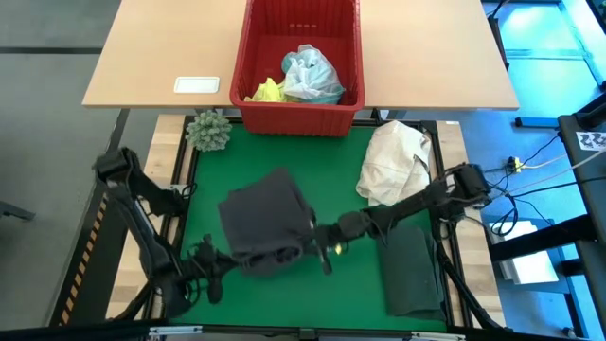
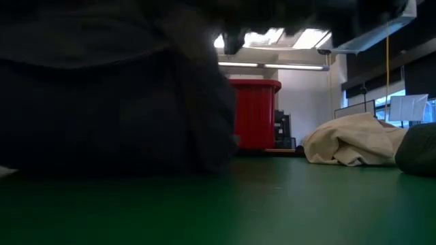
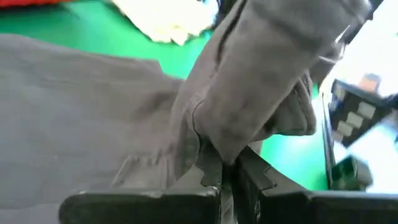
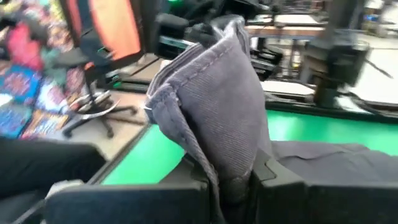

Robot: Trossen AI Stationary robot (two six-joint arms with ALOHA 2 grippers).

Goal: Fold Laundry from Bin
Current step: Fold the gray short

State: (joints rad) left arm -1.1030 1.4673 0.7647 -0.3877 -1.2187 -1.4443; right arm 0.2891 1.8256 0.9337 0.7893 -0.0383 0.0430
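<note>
Two robot arms meet at a grey garment (image 1: 265, 223) on the green mat (image 1: 331, 170), lower centre. The red bin (image 1: 299, 114) sits at top centre, holding yellow (image 1: 267, 92) and turquoise cloth (image 1: 312, 76).

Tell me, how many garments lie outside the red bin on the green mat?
3 garments: the grey garment, held by the left gripper and right gripper, and the dark green garment near the right edge. The cream-white bundle is the third.

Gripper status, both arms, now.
Left gripper: shut on the grey garment, at its near edge.
Right gripper: shut on a raised fold of the same grey garment.
</note>
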